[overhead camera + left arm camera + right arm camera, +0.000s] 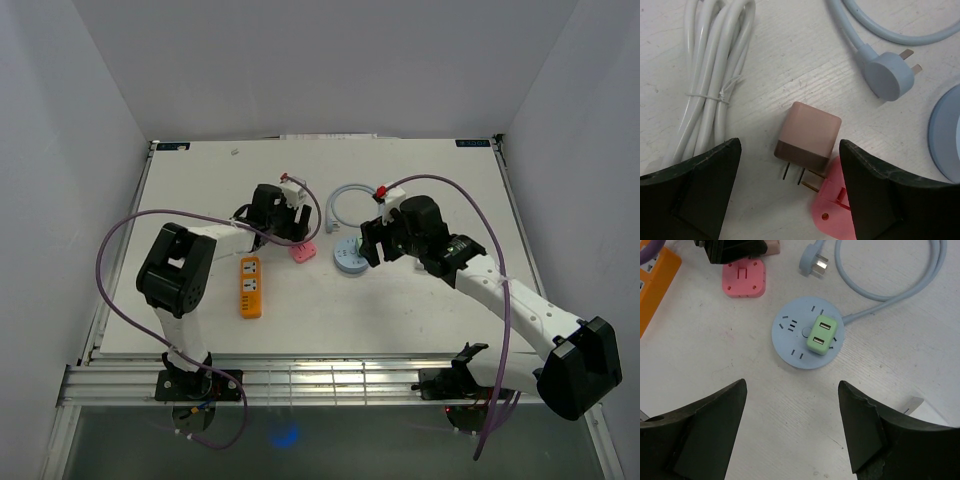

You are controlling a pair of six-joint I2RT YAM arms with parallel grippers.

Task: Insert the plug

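The pink plug (807,137) lies flat on the white table (420,300), prongs toward 6 o'clock, between the spread fingers of the left claw (789,146), not gripped. The right claw (791,384) hangs wide apart over the round socket (790,342), with a green adapter (822,335) at its 3 o'clock. An orange strip (250,287) lies at the plug's 7 o'clock. White walls (320,70) surround the table.

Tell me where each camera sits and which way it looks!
Top external: above and behind, looking down on the table; left arm, right arm show.
Left wrist: on the left arm, looking down at the pink charger; left fingers show.
Right wrist: looking down at the round socket; right fingers show.
Both wrist views share the blue plug.
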